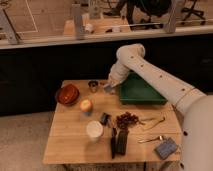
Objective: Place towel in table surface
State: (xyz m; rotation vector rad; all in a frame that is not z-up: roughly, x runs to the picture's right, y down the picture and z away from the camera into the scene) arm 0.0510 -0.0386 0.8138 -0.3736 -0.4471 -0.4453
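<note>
My gripper (109, 86) hangs well above the back of the wooden table (70, 145), at the left edge of the green tray (142, 95). A small bluish-grey thing (107, 89) shows at its tip; I cannot tell whether it is the towel or whether it is held. A blue-grey folded cloth-like piece (166, 148) lies at the table's front right corner. The white arm (150, 70) reaches in from the right.
On the table stand a brown bowl (67, 94), a metal cup (93, 85), a round orange fruit (86, 105), a white cup (94, 129), a dark red bunch (126, 120), a black flat object (119, 142) and utensils (152, 122).
</note>
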